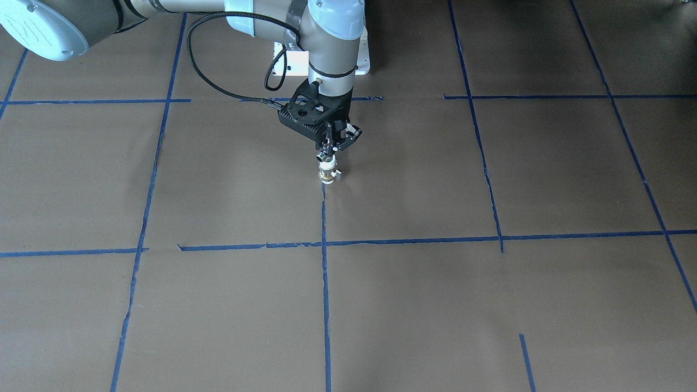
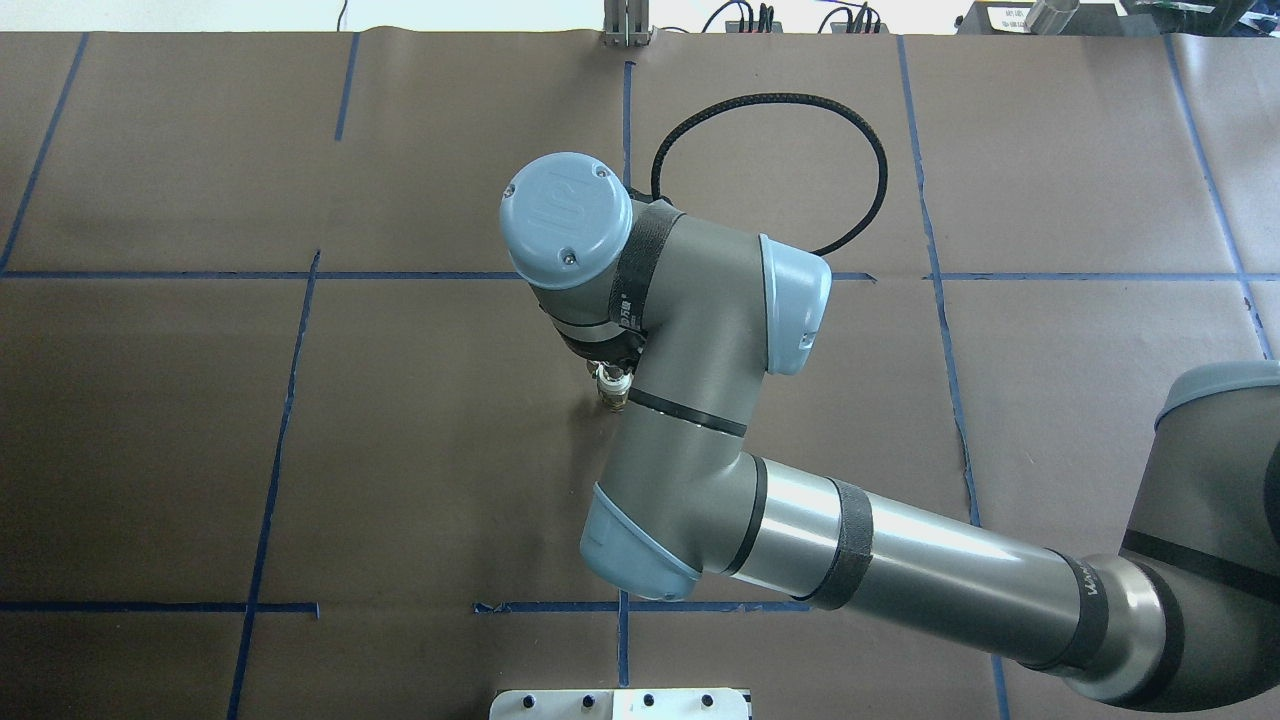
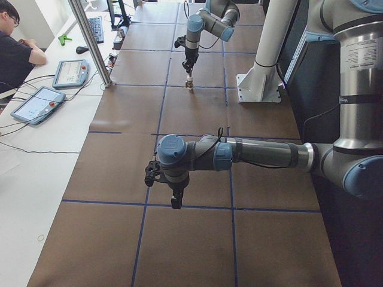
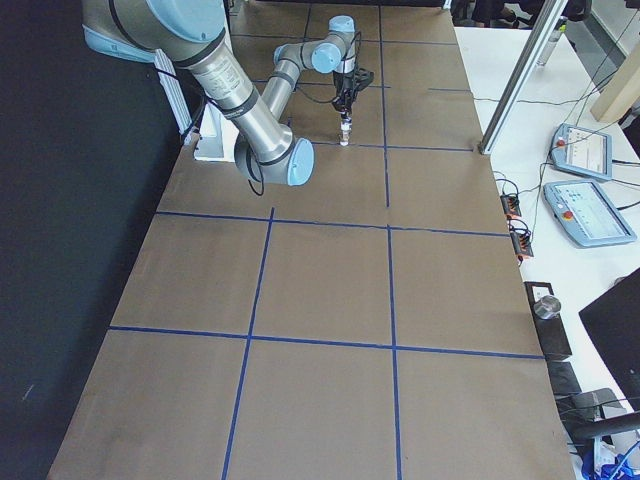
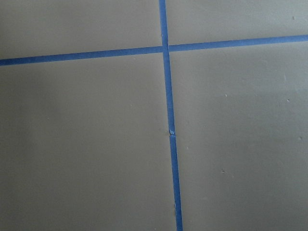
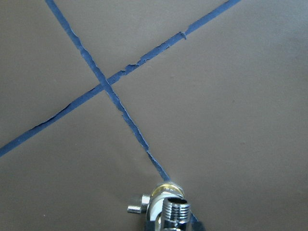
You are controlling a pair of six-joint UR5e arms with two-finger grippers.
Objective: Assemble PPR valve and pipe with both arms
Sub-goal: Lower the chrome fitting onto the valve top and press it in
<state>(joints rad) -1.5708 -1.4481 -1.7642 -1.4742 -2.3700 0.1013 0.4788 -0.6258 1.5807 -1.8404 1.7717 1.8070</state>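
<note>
Where the L arm (image 3: 251, 152) reaches across the near part of the table (image 3: 108, 155) in the left-end view, the L gripper (image 3: 175, 202) points straight down, just above a horizontal line of blue tape (image 3: 108, 202). Jaw state: cannot tell. The gripper is too small in this view, and the L wrist cam shows only brown table cover w/ a tape crossing.

Well apart from it, farther along the table and about level w/ the white arm mount (image 3: 257, 89), is the R arm (image 2: 900, 570). It enters from the right of the overhead view, wrist bent down over the table centre. The R gripper (image 1: 326, 154) is vert., its fingers pinched together on the top of a small upright stack.

- Top item, between the fingertips: the pipe (image 6: 174, 210), chrome, its threaded stub facing the R wrist cam at the bottom edge of that view.
- Directly below, end to end: the PPR valve (image 1: 326, 171), w/ white upper end, brass band and side lever (image 1: 337, 174) sticking out to the right in the front view.
- Seating of pipe in valve: cannot tell.
- Valve pos.: straight under the tool, on the gripper axis, not beside it. Its lower end is at the end of a tape line. Contact vs. small gap to the table: cannot tell.

A black cable (image 2: 770, 97) loops out beyond the R wrist. Far left in the left-end view, an operator (image 3: 15, 57) sits at a white bench w/ two pendants (image 3: 37, 103).
</note>
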